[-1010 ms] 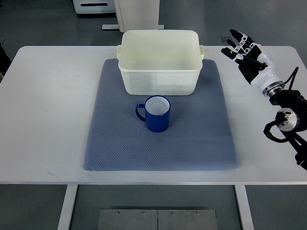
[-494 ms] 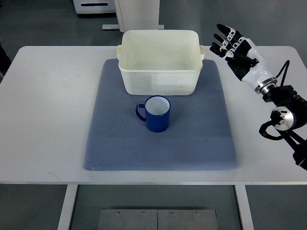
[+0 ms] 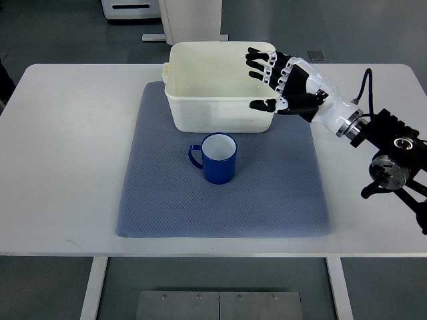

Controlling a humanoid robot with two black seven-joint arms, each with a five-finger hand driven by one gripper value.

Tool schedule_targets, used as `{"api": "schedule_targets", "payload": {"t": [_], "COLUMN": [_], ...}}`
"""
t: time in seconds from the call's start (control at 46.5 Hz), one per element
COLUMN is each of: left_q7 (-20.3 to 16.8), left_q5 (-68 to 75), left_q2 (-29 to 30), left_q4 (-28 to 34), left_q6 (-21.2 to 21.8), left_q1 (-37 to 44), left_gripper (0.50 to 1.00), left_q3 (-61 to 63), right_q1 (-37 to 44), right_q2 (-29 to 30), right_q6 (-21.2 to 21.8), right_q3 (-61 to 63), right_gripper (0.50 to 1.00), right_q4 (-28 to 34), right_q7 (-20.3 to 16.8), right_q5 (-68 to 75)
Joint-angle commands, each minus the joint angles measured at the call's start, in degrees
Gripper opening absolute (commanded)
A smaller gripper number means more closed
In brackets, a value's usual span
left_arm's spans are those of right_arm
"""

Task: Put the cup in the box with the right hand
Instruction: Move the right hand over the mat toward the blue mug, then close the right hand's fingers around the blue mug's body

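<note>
A blue cup (image 3: 219, 159) with a white inside stands upright on the blue-grey mat (image 3: 220, 200), its handle to the left, just in front of the box. The cream plastic box (image 3: 222, 85) sits at the back of the mat and holds nothing. My right hand (image 3: 275, 79) is open, fingers spread, hovering over the box's right end. It is up and to the right of the cup, holding nothing. The left arm is out of view.
The mat lies on a white table (image 3: 67, 160). The right forearm and its joints (image 3: 390, 147) reach in over the table's right side. White furniture bases (image 3: 167, 17) stand on the floor behind the table.
My right hand has swung left and a little down, from beside the box's right rim to over the box's right end. The cup and the box have not moved.
</note>
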Motion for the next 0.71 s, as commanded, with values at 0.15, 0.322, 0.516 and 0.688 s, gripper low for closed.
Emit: {"api": "schedule_targets", "payload": {"t": [0.15,0.322,0.516,0.688], "left_q7": [-0.02,-0.02,-0.02,-0.02], "left_q5": [-0.04,-0.04,0.04,-0.04], "left_q2": [0.0,0.0,0.0,0.0], "left_q4": [-0.01,-0.01,-0.01,-0.01], "left_q6": [0.0,0.0,0.0,0.0], "left_q1": [-0.01,-0.01,-0.01,-0.01], "left_gripper": [1.0,1.0,1.0,1.0], "left_q3": [0.0,0.0,0.0,0.0], "right_q1": [1.26,1.97,1.7,1.44], "right_q2": [-0.2,-0.12,0.24,0.59], "right_q6": [0.08,0.0,-0.35,-1.06], "right_q3": [-3.45,-6.79,-8.55,-8.64], "right_gripper": [1.0,1.0,0.998,0.996], "right_q4": [2.07,1.72,0.85,-0.3], "right_q7": [0.03,0.03,-0.06,-0.41], "right_q5": [-3.79,-6.52,-7.4,-7.4]}}
